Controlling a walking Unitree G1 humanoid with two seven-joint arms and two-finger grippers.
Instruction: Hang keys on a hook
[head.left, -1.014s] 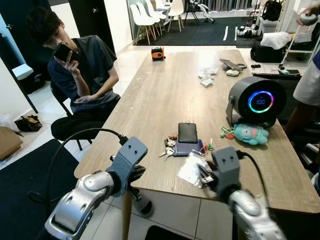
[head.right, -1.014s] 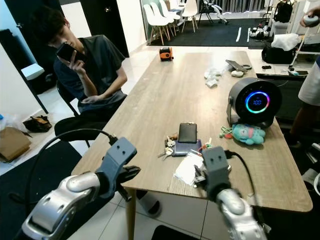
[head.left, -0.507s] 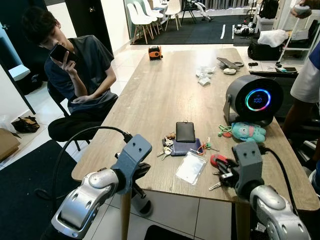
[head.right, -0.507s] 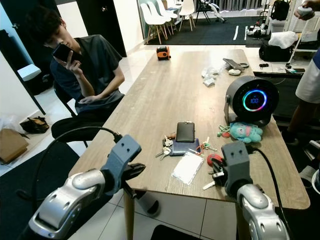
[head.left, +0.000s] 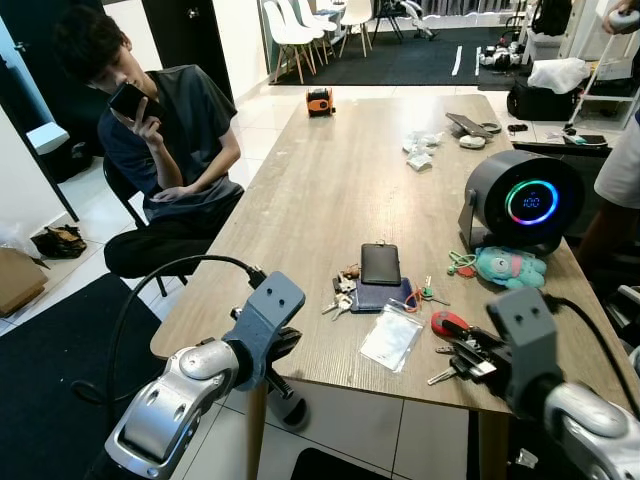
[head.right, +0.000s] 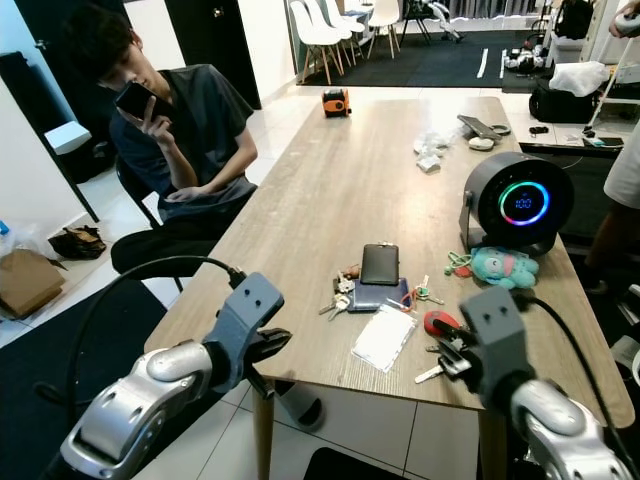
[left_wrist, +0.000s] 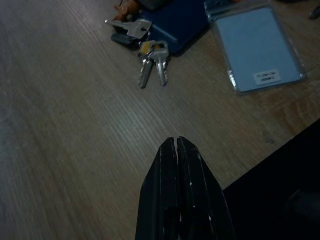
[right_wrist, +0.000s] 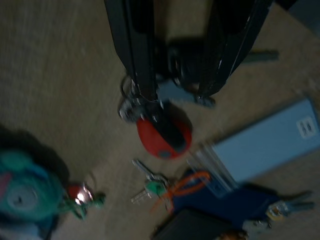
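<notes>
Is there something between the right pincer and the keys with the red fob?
Nothing visible. The right pincer is already at the keys with the red fob, its fingers on either side of the bunch near the table's front edge.

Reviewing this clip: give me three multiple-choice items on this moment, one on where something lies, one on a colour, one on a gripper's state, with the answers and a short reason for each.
1. Where does the black phone lie?
A. On the dark blue wallet, mid-table
B. On the floor by the chair
C. On top of the round speaker

2. What colour is the fob on the key bunch at the right gripper?
A. Yellow
B. Red
C. White

3. How are the left gripper's fingers?
A. Spread wide around a key
B. Pressed together, holding nothing
C. Clamped on the plastic sleeve

Answers: 1 A, the phone rests on the wallet near the loose silver keys. 2 B, the fob shows red in the right wrist view. 3 B, the left wrist view shows the tips touching above bare table.
</notes>
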